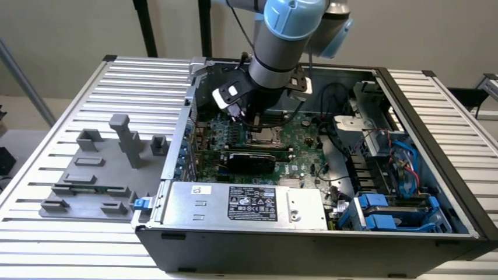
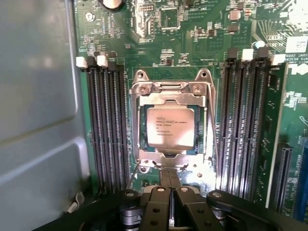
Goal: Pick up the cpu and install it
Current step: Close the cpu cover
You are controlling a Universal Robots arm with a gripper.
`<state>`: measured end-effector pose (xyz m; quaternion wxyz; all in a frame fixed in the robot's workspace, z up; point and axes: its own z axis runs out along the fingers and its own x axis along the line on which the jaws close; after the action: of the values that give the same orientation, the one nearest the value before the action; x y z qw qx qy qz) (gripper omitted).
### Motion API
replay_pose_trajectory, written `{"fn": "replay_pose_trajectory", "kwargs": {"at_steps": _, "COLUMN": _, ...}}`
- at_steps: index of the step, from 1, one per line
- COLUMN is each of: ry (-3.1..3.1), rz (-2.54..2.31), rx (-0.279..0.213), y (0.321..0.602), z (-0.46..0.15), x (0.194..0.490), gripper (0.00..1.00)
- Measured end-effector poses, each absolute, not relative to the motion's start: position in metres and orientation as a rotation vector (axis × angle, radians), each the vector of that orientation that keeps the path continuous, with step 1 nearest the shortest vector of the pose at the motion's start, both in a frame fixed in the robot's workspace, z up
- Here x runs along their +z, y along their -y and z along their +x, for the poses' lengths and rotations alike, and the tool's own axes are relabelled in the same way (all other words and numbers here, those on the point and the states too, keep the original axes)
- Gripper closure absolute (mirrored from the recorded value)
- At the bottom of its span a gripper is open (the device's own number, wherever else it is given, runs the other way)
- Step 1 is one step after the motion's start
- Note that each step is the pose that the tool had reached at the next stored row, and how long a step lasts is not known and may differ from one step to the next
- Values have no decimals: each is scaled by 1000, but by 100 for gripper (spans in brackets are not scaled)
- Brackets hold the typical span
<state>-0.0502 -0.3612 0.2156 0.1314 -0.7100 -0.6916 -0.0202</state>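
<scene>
Cpu [image 2: 171,127] seated flat (square), tool [image 2: 170,174] closed

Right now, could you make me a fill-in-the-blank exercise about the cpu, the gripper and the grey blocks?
1. The cpu sits in the ____ on the motherboard.
2. The gripper is not open but ____.
3. The grey fixture blocks stand ____ the computer case.
Missing words: socket; shut; outside.
</scene>
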Motion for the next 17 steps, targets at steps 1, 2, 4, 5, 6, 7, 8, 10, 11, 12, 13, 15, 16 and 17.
{"fn": "replay_pose_trajectory", "kwargs": {"at_steps": 1, "ry": 2008, "rz": -2062, "rx": -58, "y": 362, "z": -50, "x": 215, "gripper": 89}}
{"fn": "replay_pose_trajectory", "kwargs": {"at_steps": 2, "ry": 2007, "rz": -2064, "rx": -57, "y": 362, "z": -50, "x": 214, "gripper": 89}}
{"fn": "replay_pose_trajectory", "kwargs": {"at_steps": 4, "ry": 2006, "rz": -2065, "rx": -57, "y": 362, "z": -49, "x": 213, "gripper": 89}}
{"fn": "replay_pose_trajectory", "kwargs": {"at_steps": 5, "ry": 2006, "rz": -2066, "rx": -56, "y": 363, "z": -48, "x": 212, "gripper": 89}}
{"fn": "replay_pose_trajectory", "kwargs": {"at_steps": 6, "ry": 2005, "rz": -2067, "rx": -57, "y": 363, "z": -48, "x": 211, "gripper": 89}}
{"fn": "replay_pose_trajectory", "kwargs": {"at_steps": 7, "ry": 2005, "rz": -2067, "rx": -57, "y": 363, "z": -48, "x": 209, "gripper": 89}}
{"fn": "replay_pose_trajectory", "kwargs": {"at_steps": 8, "ry": 2006, "rz": -2067, "rx": -57, "y": 363, "z": -48, "x": 207, "gripper": 89}}
{"fn": "replay_pose_trajectory", "kwargs": {"at_steps": 10, "ry": 2006, "rz": -2068, "rx": -57, "y": 363, "z": -48, "x": 203, "gripper": 89}}
{"fn": "replay_pose_trajectory", "kwargs": {"at_steps": 11, "ry": 2006, "rz": -2068, "rx": -57, "y": 363, "z": -48, "x": 202, "gripper": 89}}
{"fn": "replay_pose_trajectory", "kwargs": {"at_steps": 12, "ry": 2006, "rz": -2068, "rx": -56, "y": 363, "z": -48, "x": 201, "gripper": 89}}
{"fn": "replay_pose_trajectory", "kwargs": {"at_steps": 13, "ry": 2007, "rz": -2068, "rx": -56, "y": 363, "z": -48, "x": 201, "gripper": 89}}
{"fn": "replay_pose_trajectory", "kwargs": {"at_steps": 15, "ry": 2007, "rz": -2069, "rx": -55, "y": 363, "z": -48, "x": 200, "gripper": 89}}
{"fn": "replay_pose_trajectory", "kwargs": {"at_steps": 16, "ry": 2007, "rz": -2069, "rx": -55, "y": 363, "z": -48, "x": 200, "gripper": 89}}
{"fn": "replay_pose_trajectory", "kwargs": {"at_steps": 17, "ry": 2007, "rz": -2069, "rx": -54, "y": 363, "z": -48, "x": 200, "gripper": 89}}
